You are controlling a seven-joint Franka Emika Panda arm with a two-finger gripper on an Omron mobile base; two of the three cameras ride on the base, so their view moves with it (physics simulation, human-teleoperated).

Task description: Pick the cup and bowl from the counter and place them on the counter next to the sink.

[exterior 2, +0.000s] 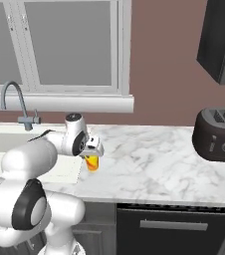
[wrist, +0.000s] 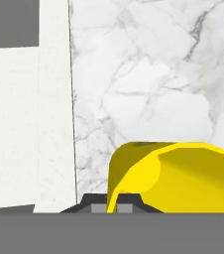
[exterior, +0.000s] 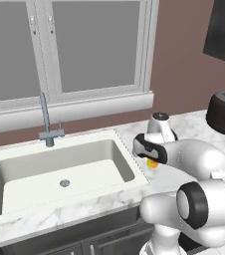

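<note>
White robot arm reaches fwd from its base, elbow bent, wrist turned down over the counter (exterior 2: pixel 149 159) just right of the sink (exterior: pixel 59 172). The gripper (exterior 2: pixel 91 158) points downward w/ its jaws pinched on the cup (exterior 2: pixel 91 163), a small yellow tumbler w/ a red-orange mark. Cup hangs roughly upright, long axis near vertical, mouth up toward the hand; whether its base touches the marble can't be told. In the hand view the cup's (wrist: pixel 176 176) yellow rim sits close to the camera, above white marble w/ grey veins, sink edge alongside. Sink is a white rectangular basin w/ round drain; slim curved faucet (exterior: pixel 47 122) behind it. A dark toaster (exterior 2: pixel 218 134) stands farther right on the counter. Window (exterior: pixel 67 50) above, brown wall (exterior 2: pixel 164 60), dark cabinets below
</note>
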